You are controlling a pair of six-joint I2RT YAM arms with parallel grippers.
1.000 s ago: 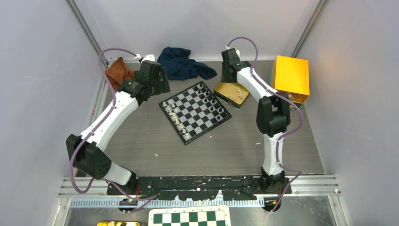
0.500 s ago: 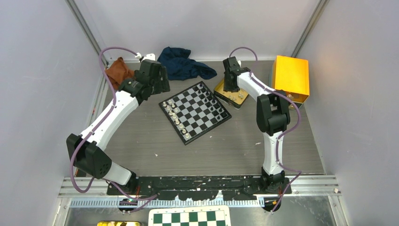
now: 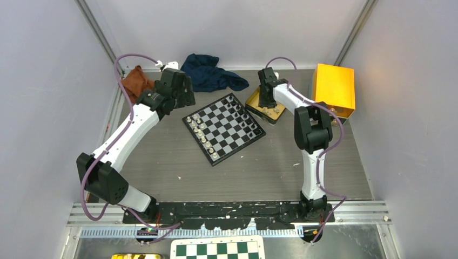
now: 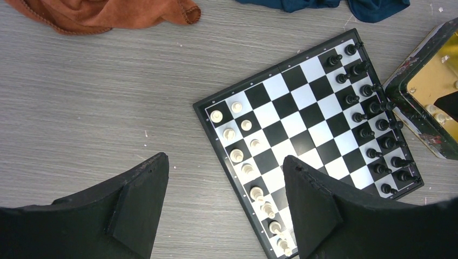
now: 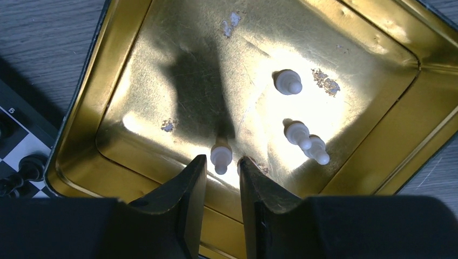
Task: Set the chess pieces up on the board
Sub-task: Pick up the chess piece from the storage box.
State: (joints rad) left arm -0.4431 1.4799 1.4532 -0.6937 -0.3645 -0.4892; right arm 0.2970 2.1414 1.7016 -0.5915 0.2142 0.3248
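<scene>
The right claw has dropped into the gold tin beside the board, narrowed about a white pawn it looks set to lift, not yet pinching; the left claw hangs wide, empty

On the bench, the board sits toward 3 o'clock: cream pieces along its 8 o'clock edge, black pieces at 3; end effector fingers spread wide.

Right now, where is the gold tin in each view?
Top external: gold tin just right of the board.
Left wrist: tin at the right edge, cut off.
Right wrist: tin fills the frame, white pieces inside.
Shared landmark: the board, black-piece side nearest the tin.
</scene>
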